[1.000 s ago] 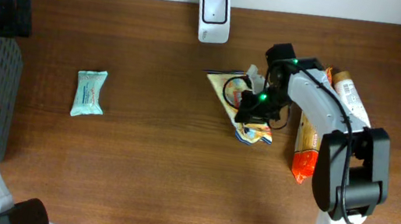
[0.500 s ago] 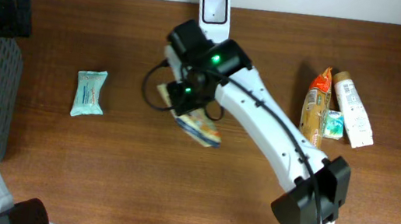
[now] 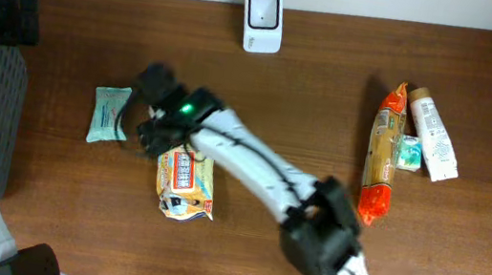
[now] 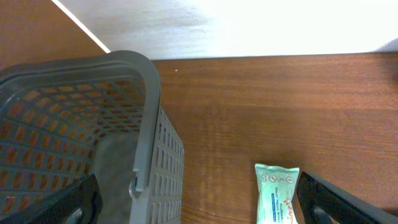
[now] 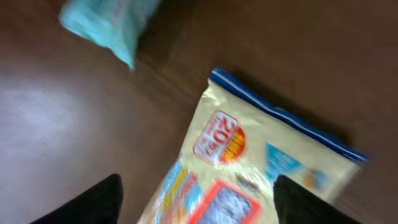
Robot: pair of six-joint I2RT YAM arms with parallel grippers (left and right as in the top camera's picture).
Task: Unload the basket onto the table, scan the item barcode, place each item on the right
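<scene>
Yellow snack bag (image 3: 187, 182), blue-edged with red badge, apparently lying flat

Snack bag (image 3: 186, 179) lies on the table (image 3: 330, 91) beside the small packet (image 3: 109, 114), scanner (image 3: 263, 21) well behind both

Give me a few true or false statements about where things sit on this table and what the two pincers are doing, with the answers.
1. The yellow snack bag lies on the table. True.
2. The left pincer grips the pale green packet. False: it is open and holds nothing.
3. The white scanner stands at the table's far edge. True.
4. The orange packet is in the grey basket. False: it lies on the table beside a white tube.
5. The right pincer is open. True.
</scene>
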